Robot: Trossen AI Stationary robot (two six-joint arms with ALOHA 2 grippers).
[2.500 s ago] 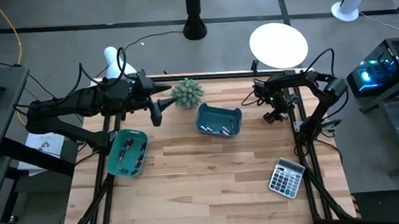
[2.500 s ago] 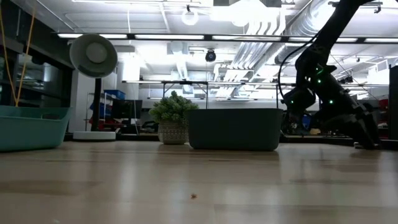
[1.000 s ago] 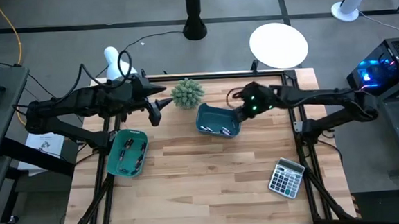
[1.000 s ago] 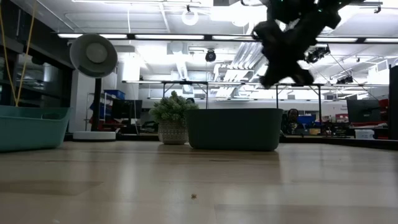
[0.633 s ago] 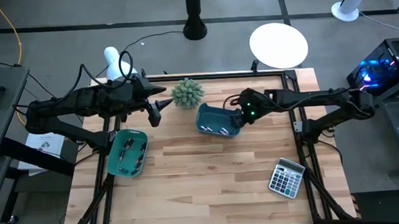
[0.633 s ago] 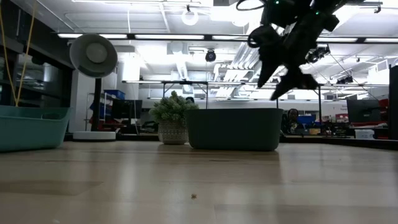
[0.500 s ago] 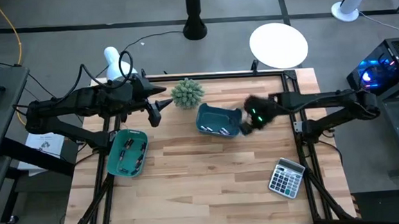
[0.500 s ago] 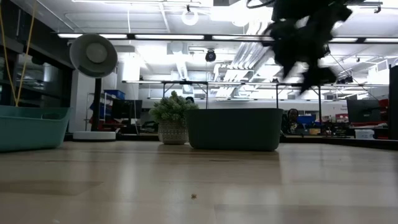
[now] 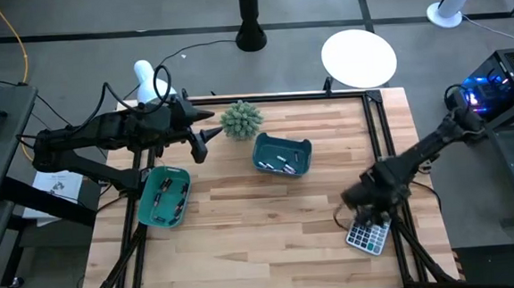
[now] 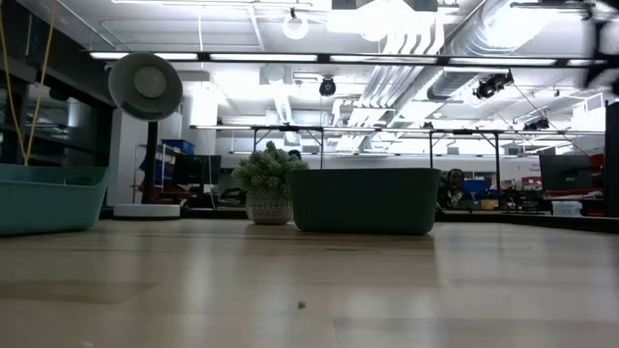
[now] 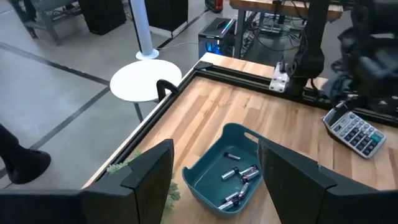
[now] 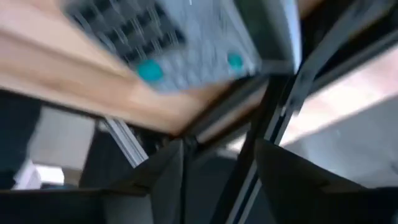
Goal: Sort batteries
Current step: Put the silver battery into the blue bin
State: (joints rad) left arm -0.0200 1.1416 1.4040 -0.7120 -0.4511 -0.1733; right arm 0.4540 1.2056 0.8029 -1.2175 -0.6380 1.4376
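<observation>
Several batteries point(image 9: 285, 166) lie in a dark teal tray point(image 9: 304, 152) at the far middle of the table; in the left wrist view the batteries point(image 11: 239, 177) show on the floor of the tray point(image 11: 205, 180). More batteries point(image 9: 166, 199) lie in a lighter teal tray point(image 9: 152, 215) at the left. My left gripper point(image 9: 204, 131) hangs open above the table between the two trays, holding nothing. My right gripper point(image 9: 367, 210) is open and blurred over the grey calculator point(image 9: 367, 235) at the near right; its fingers point(image 12: 163, 174) stand apart with nothing between them.
A small potted plant point(image 9: 241, 119) stands at the far edge beside the dark tray. Black frame rails point(image 9: 384, 145) run along the table's right side. In the low view the dark tray point(image 10: 363, 200), the plant point(image 10: 269, 188) and the lighter tray point(image 10: 48, 198) stand on the tabletop.
My right gripper opened above the dark teal tray, then swung fast toward the table's near right corner, tipping downward, and now hangs over the calculator. It has left the low view. My left arm kept still.
</observation>
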